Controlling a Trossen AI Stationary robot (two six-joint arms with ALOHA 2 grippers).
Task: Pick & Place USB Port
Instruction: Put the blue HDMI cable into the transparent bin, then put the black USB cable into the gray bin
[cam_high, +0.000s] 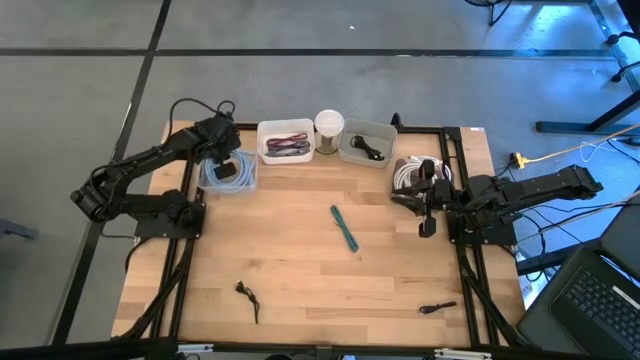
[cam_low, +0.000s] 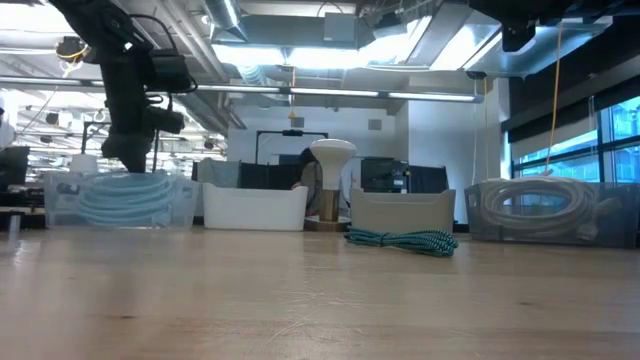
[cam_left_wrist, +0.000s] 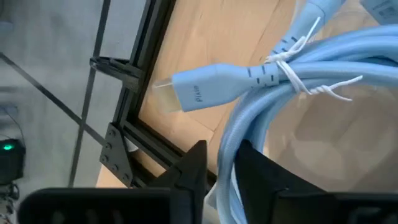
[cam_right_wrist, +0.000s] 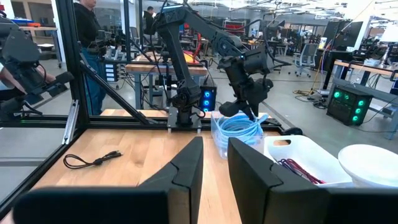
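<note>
The left gripper (cam_high: 226, 165) sits over the clear bin (cam_high: 206, 184) at about 10 o'clock on the table (cam_high: 300, 260), reaching down into it. In the left wrist view its fingers (cam_left_wrist: 193, 171) stand a little apart w/ a strand of the light-blue cable (cam_left_wrist: 292, 87) running between them; can't tell whether they press on it or just straddle it. The cable is a coiled bundle tied w/ a white twist tie (cam_left_wrist: 298, 71), and its flat plug (cam_left_wrist: 199, 92) sticks out toward the bin's edge. The low view shows the coil lying inside the bin, gripper just above it.

The right gripper (cam_high: 428, 222) waits at about 3 o'clock, near the table's right rail, just beside a bin of white cable (cam_high: 410, 172). Its fingers (cam_right_wrist: 186, 168) show a narrow gap, nothing between them.

Along the far edge (12 o'clock side): a white bin (cam_high: 285, 140) w/ dark reddish cables, a white-topped lamp-like item (cam_high: 329, 124), and a grey bin (cam_high: 366, 146) w/ a black cable.

On the open tabletop: a teal braided cable (cam_high: 345, 227) near centre, a small black cable (cam_high: 247, 297) at about 7 o'clock, and another black piece (cam_high: 437, 308) at about 5 o'clock. Which one is the USB part can't be told.
</note>
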